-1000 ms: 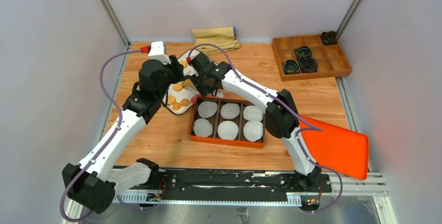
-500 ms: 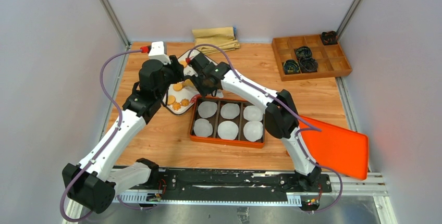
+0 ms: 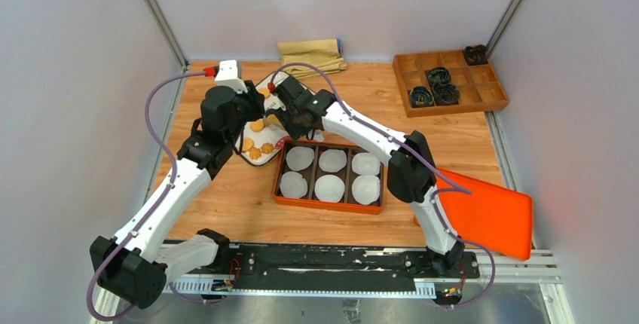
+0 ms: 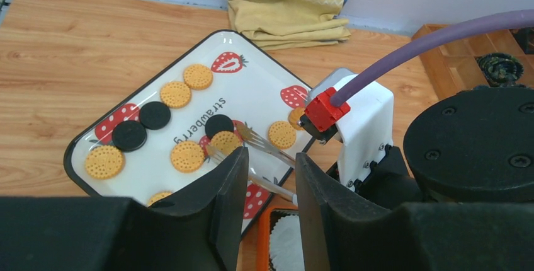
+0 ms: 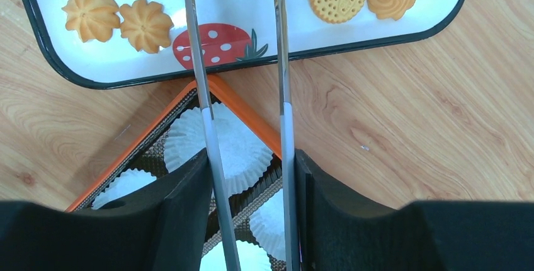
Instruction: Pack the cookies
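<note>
Right fingers [image 5: 182, 208], black, pinching thin metal tongs [image 5: 204, 82]; tips straddle one of the flat round golden and black cookies [image 4: 227, 144] on glossy white strawberry-print tray [image 4: 252, 88]. Left fingers [image 4: 220, 201] parted, empty, near the tray. Right arm [image 3: 362, 132] barely shifted since a second ago.

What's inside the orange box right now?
Six white paper cups in two rows, and all look empty. The cookies lie on the tray. The floor of the box under the cups is hidden.
</note>
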Controlling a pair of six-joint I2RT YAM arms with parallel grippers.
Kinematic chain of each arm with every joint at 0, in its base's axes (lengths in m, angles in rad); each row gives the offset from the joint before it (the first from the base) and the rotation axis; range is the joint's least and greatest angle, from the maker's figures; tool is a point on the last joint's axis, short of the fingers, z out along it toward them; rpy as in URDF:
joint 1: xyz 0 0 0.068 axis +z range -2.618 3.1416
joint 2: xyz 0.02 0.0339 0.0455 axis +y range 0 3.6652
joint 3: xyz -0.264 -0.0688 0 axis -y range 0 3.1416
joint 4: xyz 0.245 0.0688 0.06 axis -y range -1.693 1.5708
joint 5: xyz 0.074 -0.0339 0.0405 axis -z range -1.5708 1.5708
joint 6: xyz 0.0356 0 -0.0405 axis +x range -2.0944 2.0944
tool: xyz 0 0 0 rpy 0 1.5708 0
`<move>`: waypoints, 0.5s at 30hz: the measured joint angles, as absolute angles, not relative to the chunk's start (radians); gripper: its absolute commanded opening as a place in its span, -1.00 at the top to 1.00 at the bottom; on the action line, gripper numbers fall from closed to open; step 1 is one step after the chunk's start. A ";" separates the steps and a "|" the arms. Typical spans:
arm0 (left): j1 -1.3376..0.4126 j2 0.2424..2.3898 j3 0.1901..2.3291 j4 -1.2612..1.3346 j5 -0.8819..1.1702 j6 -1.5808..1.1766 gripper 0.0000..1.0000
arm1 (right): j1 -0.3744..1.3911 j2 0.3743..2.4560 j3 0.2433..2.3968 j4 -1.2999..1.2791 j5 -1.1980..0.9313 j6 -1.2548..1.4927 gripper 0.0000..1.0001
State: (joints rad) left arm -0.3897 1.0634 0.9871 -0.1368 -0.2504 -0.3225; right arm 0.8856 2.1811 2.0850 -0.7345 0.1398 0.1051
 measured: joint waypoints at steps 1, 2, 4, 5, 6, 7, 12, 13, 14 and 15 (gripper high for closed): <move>-0.390 1.063 0.987 -0.137 -0.250 -0.323 0.28 | 0.886 2.181 2.083 -0.734 0.139 0.105 1.00; -0.390 1.063 0.987 -0.137 -0.250 -0.323 0.30 | 0.888 2.181 2.082 -0.735 0.139 0.105 1.00; -0.390 1.063 0.987 -0.137 -0.249 -0.323 0.35 | 0.888 2.181 2.081 -0.736 0.134 0.105 1.00; -0.390 1.063 0.987 -0.137 -0.248 -0.323 0.36 | 0.888 2.181 2.081 -0.735 0.132 0.105 1.00; -0.390 1.063 0.987 -0.137 -0.248 -0.323 0.36 | 0.888 2.181 2.081 -0.736 0.130 0.105 0.99; -0.390 1.063 0.987 -0.137 -0.248 -0.323 0.36 | 0.888 2.181 2.081 -0.736 0.126 0.105 0.92; -0.390 1.063 0.987 -0.138 -0.248 -0.322 0.35 | 0.888 2.183 2.082 -0.748 0.112 0.107 0.37; -0.390 1.063 0.987 -0.138 -0.248 -0.322 0.35 | 0.888 2.185 2.082 -0.750 0.112 0.108 0.29; -0.390 1.063 0.987 -0.138 -0.248 -0.322 0.35 | 0.888 2.187 2.082 -0.751 0.112 0.108 0.22; -0.390 1.063 0.987 -0.139 -0.248 -0.322 0.35 | 0.888 2.189 2.082 -0.753 0.112 0.109 0.16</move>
